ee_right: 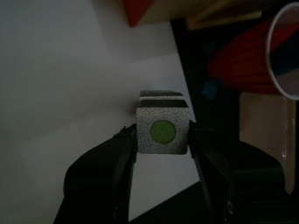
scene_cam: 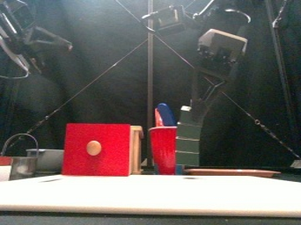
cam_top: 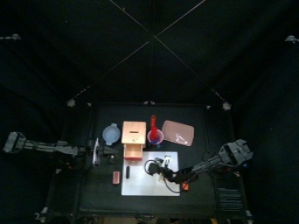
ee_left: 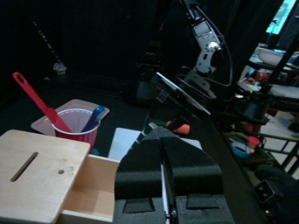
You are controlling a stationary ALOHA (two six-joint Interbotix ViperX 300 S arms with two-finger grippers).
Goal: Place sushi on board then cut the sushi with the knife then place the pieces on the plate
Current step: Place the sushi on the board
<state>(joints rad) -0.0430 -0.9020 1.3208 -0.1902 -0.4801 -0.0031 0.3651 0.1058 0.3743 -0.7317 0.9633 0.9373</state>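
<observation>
Sushi roll [ee_right: 163,131], dark with a green centre, sits clamped between the jaws of the right gripper [ee_right: 162,134] over the back part of the white cutting board [cam_top: 142,184] (whether it rests on the board cannot be told). Along the board's back edge crowd a wooden box [cam_top: 133,131] with its red drawer pulled open, a red cup [cam_top: 153,134] holding toy knives and a pink tray [cam_top: 179,131]. A blue-grey bowl [cam_top: 111,133] stands left of the box. The left gripper [ee_left: 163,171], jaws closed on a thin white object, hangs just left of the box.
</observation>
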